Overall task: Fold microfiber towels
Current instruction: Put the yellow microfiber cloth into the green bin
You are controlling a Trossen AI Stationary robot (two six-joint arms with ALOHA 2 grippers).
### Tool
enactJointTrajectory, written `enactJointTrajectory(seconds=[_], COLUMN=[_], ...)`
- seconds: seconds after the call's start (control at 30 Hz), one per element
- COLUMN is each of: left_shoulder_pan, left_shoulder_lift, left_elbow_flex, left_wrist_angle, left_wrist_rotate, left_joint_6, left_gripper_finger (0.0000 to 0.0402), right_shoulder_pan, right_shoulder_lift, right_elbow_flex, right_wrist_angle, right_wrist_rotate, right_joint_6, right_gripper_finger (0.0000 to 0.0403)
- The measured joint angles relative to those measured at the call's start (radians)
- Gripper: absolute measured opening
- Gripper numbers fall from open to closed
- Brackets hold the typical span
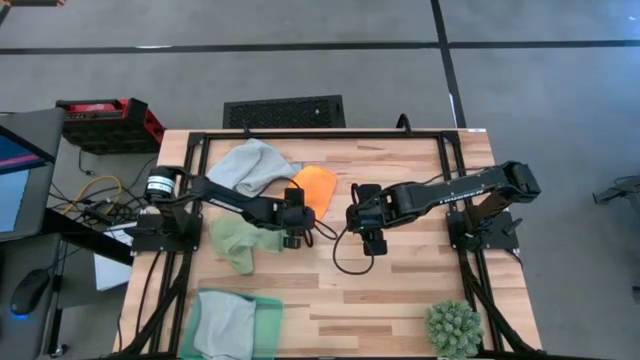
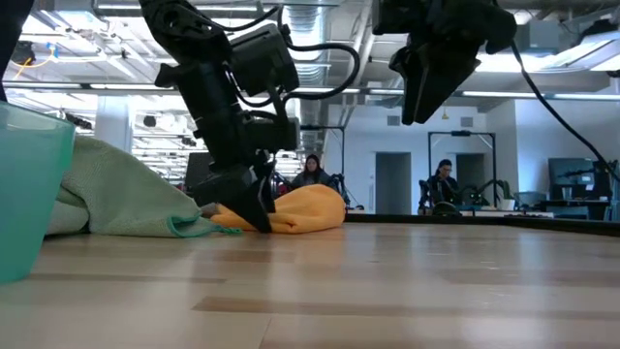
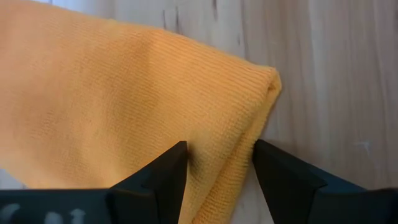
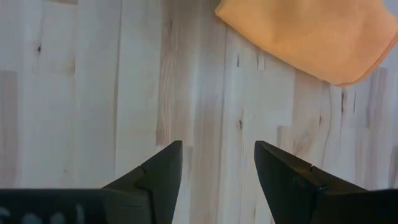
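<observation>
The orange towel lies bunched on the table at the middle, and shows in the low view and the right wrist view. My left gripper is open, down at the table, at the towel's near edge. My right gripper is open and empty, raised above bare wood to the right of the towel. A pale grey-blue towel lies crumpled at the far left. A light green towel lies crumpled at the left. Another grey-blue towel lies in the green tray. My left gripper comes from above, its fingers pointing down, and straddles the orange towel's folded edge near a corner. One finger stands on the cloth, the other stands on the wood outside the edge. The towel lies flat on the table, several layers at the fold.
A spiky green plant stands at the near right corner. The tray also shows at the low view's left edge. Bare wood lies at the near middle and right. People sit in the room beyond the table.
</observation>
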Motion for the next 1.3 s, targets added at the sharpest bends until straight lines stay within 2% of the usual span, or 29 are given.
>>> enactJointTrajectory(seconds=[0.1, 0.17, 0.43, 0.97, 1.3], left_shoulder_pan=[0.0, 0.0, 0.001, -0.095, -0.269], left_shoulder_lift=[0.002, 0.003, 0.006, 0.008, -0.037], left_elbow_flex=[0.0, 0.0, 0.002, 0.359, 0.487], left_wrist_angle=[-0.002, -0.003, -0.001, -0.572, -0.915], left_wrist_rotate=[-0.012, -0.016, 0.028, 0.116, 0.207], left_joint_6=[-0.007, -0.018, -0.011, -0.223, -0.548], left_gripper_finger=[0.0169, 0.0149, 0.0012, 0.0002, 0.0001], right_shoulder_pan=[0.0, 0.0, 0.001, 0.018, 0.089], right_shoulder_lift=[0.0, 0.0, -0.007, -0.109, -0.201], right_elbow_flex=[0.0, 0.0, 0.0, 0.0, 0.0], right_wrist_angle=[0.0, -0.001, -0.009, -0.123, -0.132], right_wrist_rotate=[0.0, 0.0, 0.038, 0.084, 0.102], right_joint_6=[0.0, 0.0, 0.012, 0.044, 0.069], right_gripper_finger=[0.0223, 0.0223, 0.0223, 0.0223, 0.0223])
